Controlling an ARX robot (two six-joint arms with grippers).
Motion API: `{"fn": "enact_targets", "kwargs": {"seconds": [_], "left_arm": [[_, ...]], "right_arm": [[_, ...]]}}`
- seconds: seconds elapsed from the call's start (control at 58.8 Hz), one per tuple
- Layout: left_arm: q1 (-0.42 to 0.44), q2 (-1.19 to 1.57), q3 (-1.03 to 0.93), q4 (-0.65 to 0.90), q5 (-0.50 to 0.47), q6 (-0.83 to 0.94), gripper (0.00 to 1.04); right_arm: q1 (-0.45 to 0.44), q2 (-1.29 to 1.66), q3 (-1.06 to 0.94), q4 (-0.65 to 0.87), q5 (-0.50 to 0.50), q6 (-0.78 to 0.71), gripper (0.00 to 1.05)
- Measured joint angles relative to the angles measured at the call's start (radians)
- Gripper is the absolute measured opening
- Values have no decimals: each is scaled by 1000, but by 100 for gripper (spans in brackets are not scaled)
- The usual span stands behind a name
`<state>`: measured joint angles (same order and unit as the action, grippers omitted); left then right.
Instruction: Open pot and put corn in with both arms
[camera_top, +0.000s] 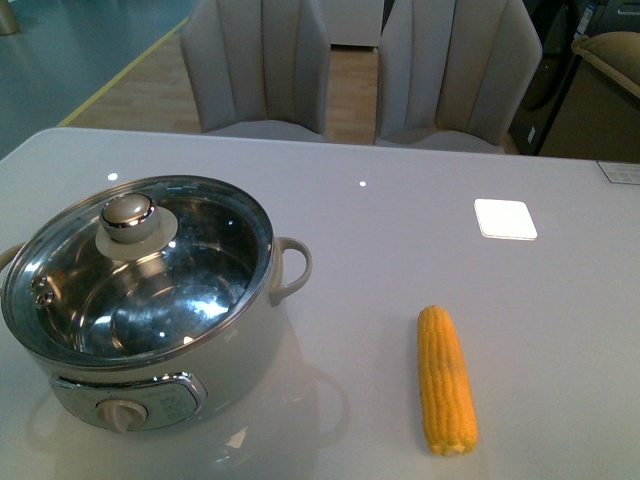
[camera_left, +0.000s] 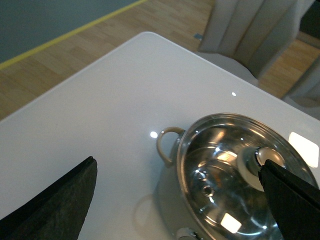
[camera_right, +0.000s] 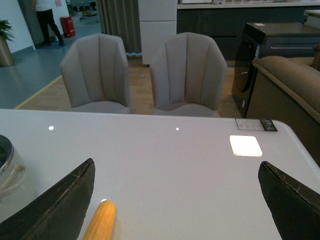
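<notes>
Claws on both arms stand wide apart and hold nothing. The left gripper (camera_left: 176, 162) is still short of the pot (camera_top: 250, 350), with one dark finger (camera_left: 290, 200) overlapping the lid knob (camera_left: 265, 157) in the wrist view but not touching it. The right gripper (camera_right: 176, 164) hovers over the table (camera_right: 165, 165), well away from the corn (camera_top: 446, 380). The pot stands on the robot's left side of the table. The corn lies flat on the right side, well apart from the pot, tapered end away from the robot. Step in hand: approach, before any grasp. The glass lid (camera_top: 170, 290) sits on the steel rim, so the pot is not yet open. Next move, by judgement: lower the left gripper over the knob, close on it and lift the lid straight up; the right gripper then descends across the middle of the cob. Contents: seen through the glass, the pot appears empty, though reflections make this uncertain.
</notes>
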<state>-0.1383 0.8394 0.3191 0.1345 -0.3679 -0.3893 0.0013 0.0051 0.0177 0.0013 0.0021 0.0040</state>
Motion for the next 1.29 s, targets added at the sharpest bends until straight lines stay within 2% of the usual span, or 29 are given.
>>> {"fn": "enact_targets", "kwargs": {"seconds": [0.068,0.255,0.562,0.919,1.294], "left_arm": [[-4,180,55,155,60,18,98],[-39,543,178,433,178,121,98],[-95,894,225,704,227,266,98],[-94,1114,250,879,265,290,98],[-97,1222,278,953,279,332,98]], "right_arm": [[0,0,0,0,0,0,96],[0,0,0,0,0,0,96],[0,0,0,0,0,0,96],[0,0,0,0,0,0,96],[0,0,0,0,0,0,96]]}}
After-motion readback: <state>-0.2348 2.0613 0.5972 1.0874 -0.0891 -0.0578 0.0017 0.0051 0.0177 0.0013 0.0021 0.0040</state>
